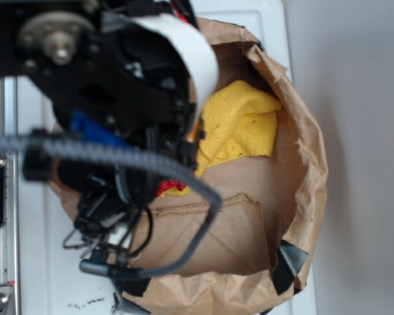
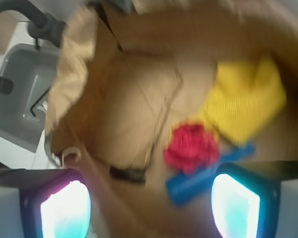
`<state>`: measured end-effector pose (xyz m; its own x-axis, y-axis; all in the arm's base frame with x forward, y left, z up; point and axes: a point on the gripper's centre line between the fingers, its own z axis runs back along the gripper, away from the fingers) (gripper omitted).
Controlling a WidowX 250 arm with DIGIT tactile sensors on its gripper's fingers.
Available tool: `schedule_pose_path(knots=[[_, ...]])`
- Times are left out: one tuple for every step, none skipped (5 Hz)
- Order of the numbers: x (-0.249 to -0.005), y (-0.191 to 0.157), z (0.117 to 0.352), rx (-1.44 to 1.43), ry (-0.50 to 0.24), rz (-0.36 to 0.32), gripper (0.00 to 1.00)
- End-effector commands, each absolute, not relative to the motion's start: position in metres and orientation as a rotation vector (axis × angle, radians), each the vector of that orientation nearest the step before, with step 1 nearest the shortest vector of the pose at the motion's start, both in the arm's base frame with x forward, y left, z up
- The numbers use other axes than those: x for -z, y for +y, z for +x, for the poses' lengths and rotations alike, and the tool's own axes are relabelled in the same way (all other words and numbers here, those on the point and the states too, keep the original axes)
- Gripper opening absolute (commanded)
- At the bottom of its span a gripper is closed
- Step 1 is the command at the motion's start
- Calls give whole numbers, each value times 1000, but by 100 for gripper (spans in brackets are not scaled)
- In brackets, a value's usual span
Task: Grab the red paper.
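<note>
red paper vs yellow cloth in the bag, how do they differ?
The red paper is a small crumpled, rosette-like wad; the yellow cloth is clearly larger and lies flatter, folded. The paper touches the blue bottle; the cloth sits farther from the gripper. Both lie inside the brown bag, side by side.

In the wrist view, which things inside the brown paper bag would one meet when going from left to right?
Small dark object → red paper → yellow cloth. The blue bottle lies under the red paper, overlapping it, so I leave it out.
</note>
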<state>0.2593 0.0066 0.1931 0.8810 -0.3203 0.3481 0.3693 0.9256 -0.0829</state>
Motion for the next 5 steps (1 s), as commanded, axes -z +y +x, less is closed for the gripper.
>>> schedule_pose_path(knots=[[-199,11,290,442,-481,-76,100],[-199,11,290,442,-481,-76,100],[-199,11,290,442,-481,-76,100],[-199,11,290,442,-481,-76,100],[-179,11,286,474,-410,1,100]])
